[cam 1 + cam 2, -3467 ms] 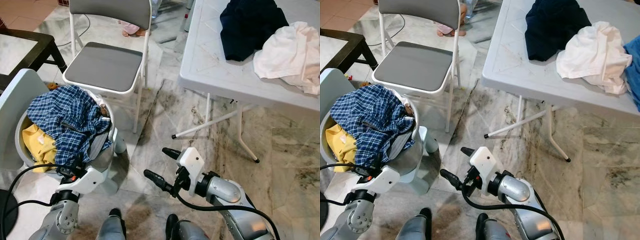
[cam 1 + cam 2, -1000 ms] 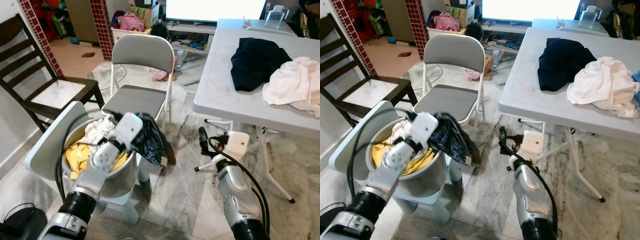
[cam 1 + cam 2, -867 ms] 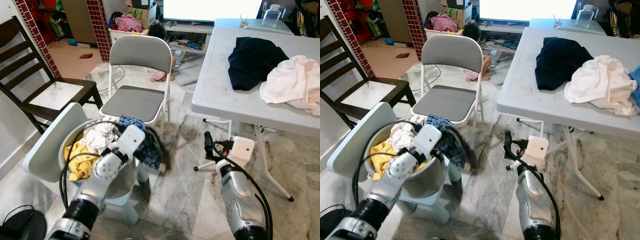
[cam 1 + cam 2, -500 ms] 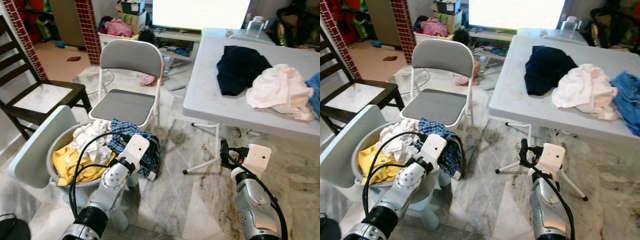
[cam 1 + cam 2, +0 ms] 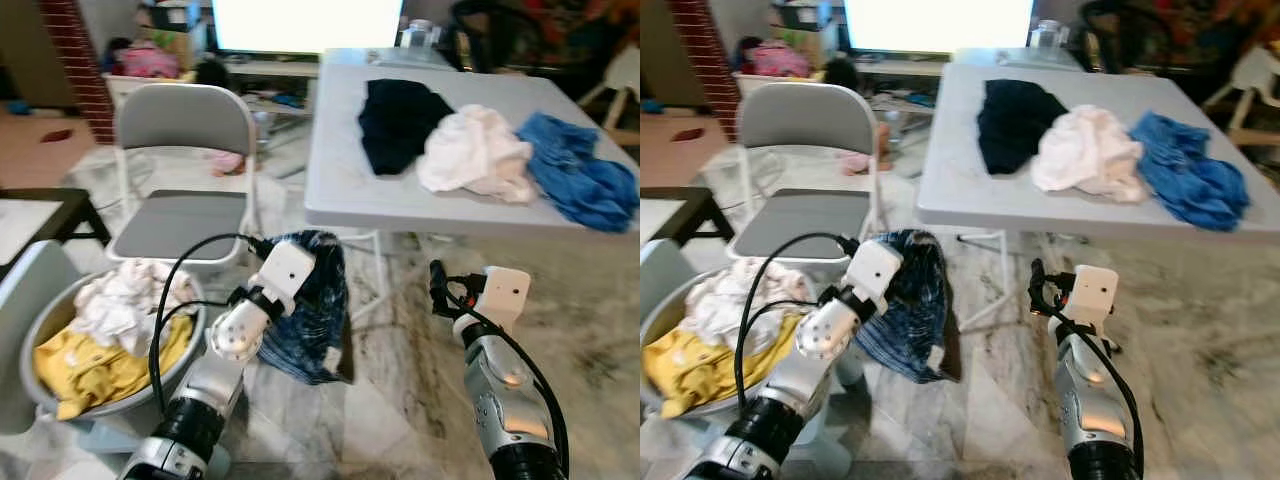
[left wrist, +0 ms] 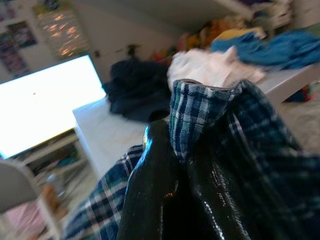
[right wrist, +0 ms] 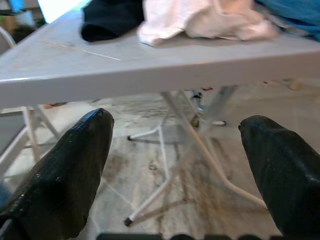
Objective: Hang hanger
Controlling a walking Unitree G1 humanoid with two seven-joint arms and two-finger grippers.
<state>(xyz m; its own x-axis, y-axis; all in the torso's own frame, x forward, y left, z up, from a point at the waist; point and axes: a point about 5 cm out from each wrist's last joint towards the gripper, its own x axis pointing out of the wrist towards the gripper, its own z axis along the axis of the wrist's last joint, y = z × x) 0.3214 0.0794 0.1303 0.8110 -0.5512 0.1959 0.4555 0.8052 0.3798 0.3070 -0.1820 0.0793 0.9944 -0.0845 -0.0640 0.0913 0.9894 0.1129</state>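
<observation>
Camera has swung from the basket [image 5: 60, 400] toward the surface [image 5: 340, 190]. Left gripper [image 5: 318, 262] has lifted the plaid shirt [image 5: 312, 320] out, jaws pinching it at a fold, the rest hanging between basket and surface. Right gripper [image 7: 175, 165] idle, jaws spread, facing the surface edge. No hanger visible yet; hanging is probably a way off.

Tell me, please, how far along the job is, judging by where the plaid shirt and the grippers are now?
Done: the blue plaid shirt is out of the laundry basket, clamped in the left gripper and hanging above the floor. In hand: carrying it, with the white table ahead. The right gripper is open and empty, facing the table edge. Left: no hanger is visible, so the hanging itself is not yet done.
</observation>
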